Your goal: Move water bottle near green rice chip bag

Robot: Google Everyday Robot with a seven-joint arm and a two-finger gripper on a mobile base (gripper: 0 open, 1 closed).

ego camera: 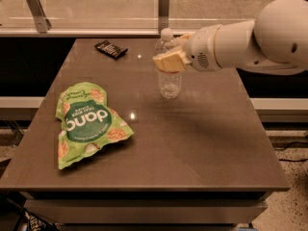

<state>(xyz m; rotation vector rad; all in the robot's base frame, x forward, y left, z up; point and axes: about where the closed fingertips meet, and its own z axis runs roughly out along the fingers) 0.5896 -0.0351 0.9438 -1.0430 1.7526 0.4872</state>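
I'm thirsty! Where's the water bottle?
In the camera view, the gripper holds the water bottle upright near the table's back middle, right of the green rice chip bag.

The end effector [170, 56], at about 1 o'clock from the middle of the worktop [192, 143], clamps the water bottle [170, 83]. Its tan pad hides the bottle's middle stretch, and its other finger is partly in sight behind the bottle. The arm [269, 37] is cut off at the 3 o'clock edge. Print on the black packet [111, 48] is too small to read.
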